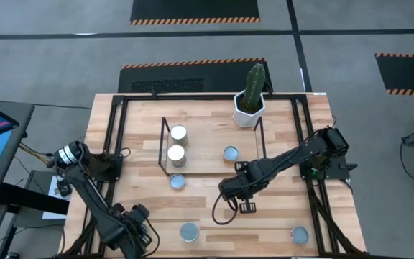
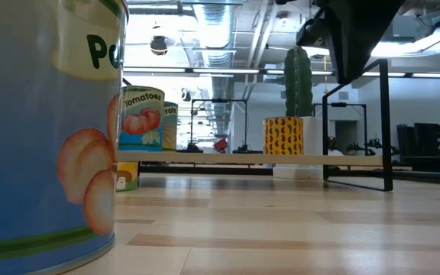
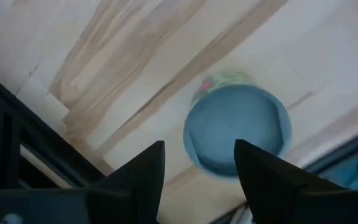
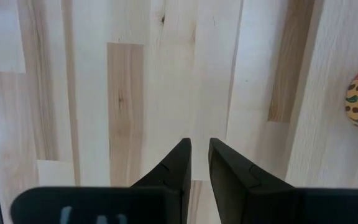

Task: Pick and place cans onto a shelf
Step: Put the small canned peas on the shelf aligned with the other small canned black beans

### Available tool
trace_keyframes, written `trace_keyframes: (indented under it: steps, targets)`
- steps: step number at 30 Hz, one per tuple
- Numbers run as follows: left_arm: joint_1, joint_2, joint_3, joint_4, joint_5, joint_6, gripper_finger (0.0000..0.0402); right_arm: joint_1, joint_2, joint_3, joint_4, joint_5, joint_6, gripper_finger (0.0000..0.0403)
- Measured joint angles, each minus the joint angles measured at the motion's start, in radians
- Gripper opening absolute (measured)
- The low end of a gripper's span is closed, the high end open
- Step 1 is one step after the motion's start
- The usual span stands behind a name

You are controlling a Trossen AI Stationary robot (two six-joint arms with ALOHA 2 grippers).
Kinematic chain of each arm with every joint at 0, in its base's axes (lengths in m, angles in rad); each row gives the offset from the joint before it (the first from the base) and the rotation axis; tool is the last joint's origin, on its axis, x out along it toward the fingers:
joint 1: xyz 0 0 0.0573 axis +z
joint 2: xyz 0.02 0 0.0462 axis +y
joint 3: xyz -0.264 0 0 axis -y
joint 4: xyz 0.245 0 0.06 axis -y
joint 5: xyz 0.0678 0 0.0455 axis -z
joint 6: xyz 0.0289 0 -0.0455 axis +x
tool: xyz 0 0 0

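The shelf (image 1: pixel 210 169) is a black rod rack with a light wood board in the middle of the table. Two cans (image 1: pixel 178 133) (image 1: pixel 176 153) stand at its left end and a yellow-patterned can (image 1: pixel 231 153) stands farther right. Another can (image 1: pixel 177 181) stands on the table just near of the shelf. My left gripper (image 3: pixel 197 168) is open, above and beside a blue-topped can (image 3: pixel 238 127) near the table's near edge (image 1: pixel 189 231), without touching it. My right gripper (image 4: pixel 199 155) is slightly open and empty over bare table, near of the shelf (image 1: pixel 239 200). One more can (image 1: pixel 300 234) stands at the near right.
A white hexagonal pot with a cactus (image 1: pixel 252 101) stands at the shelf's far right. Black frame rails (image 1: pixel 117 137) run along the table's left and right sides. In the low view the near can (image 2: pixel 44 130) fills the left of the picture.
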Motion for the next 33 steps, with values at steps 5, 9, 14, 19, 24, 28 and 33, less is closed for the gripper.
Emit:
trace_keyframes:
  steps: [5,9,14,19,24,28,33]
  targets:
    - [0.0,0.056,0.0,0.002,-0.002,-0.03,0.0179,0.0,0.0,0.0,0.004,0.001,0.0,0.0081]
    - [0.001,0.096,0.003,0.016,0.008,-0.021,0.0179,0.0,0.0,0.0,0.004,0.001,0.0,0.0081]
    - [0.013,0.11,0.004,0.065,0.02,-0.001,0.0146,0.001,0.0,0.0,0.003,0.0,0.0,0.0081]
    - [0.042,0.107,0.01,0.067,0.028,0.066,0.004,0.003,0.0,0.0,-0.001,0.0,-0.001,0.0081]
    - [0.093,0.107,0.01,0.084,0.03,0.16,0.0005,0.002,-0.005,0.003,-0.023,0.0,-0.003,0.0081]
    - [0.145,0.088,0.021,0.094,-0.014,0.256,0.0002,-0.015,-0.019,0.067,-0.144,0.001,-0.016,0.0081]
    - [0.212,0.015,0.063,0.089,-0.116,0.348,0.0001,-0.041,-0.069,0.187,-0.327,0.009,-0.023,0.0081]
